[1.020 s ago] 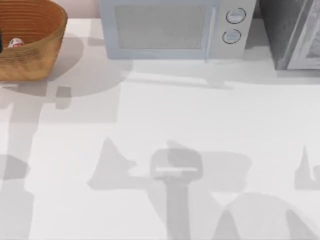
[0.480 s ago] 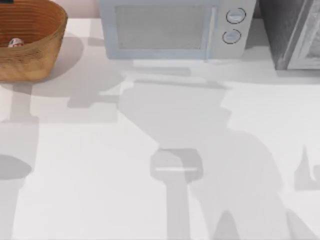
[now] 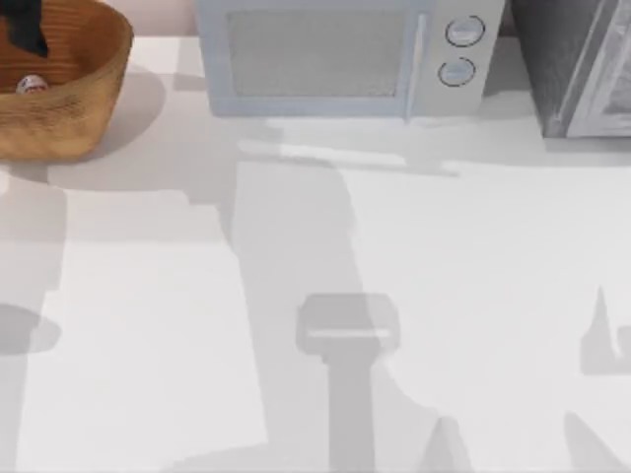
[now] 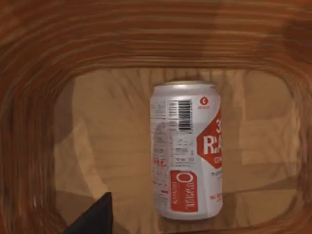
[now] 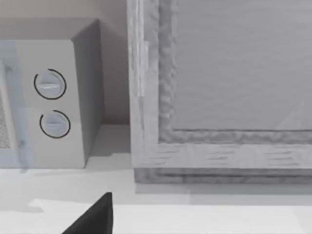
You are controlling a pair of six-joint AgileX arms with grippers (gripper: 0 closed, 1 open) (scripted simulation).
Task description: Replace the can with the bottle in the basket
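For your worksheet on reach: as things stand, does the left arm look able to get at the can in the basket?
Probably yes: the left gripper hangs over the basket, and the can lies on its side with nothing over it.

A white tabletop (image 3: 296, 296) carries the basket (image 3: 69, 118) at its far left corner, a pale microwave (image 3: 335, 59) along the back edge, and a grey cabinet-like box (image 3: 582, 69) at the far right.
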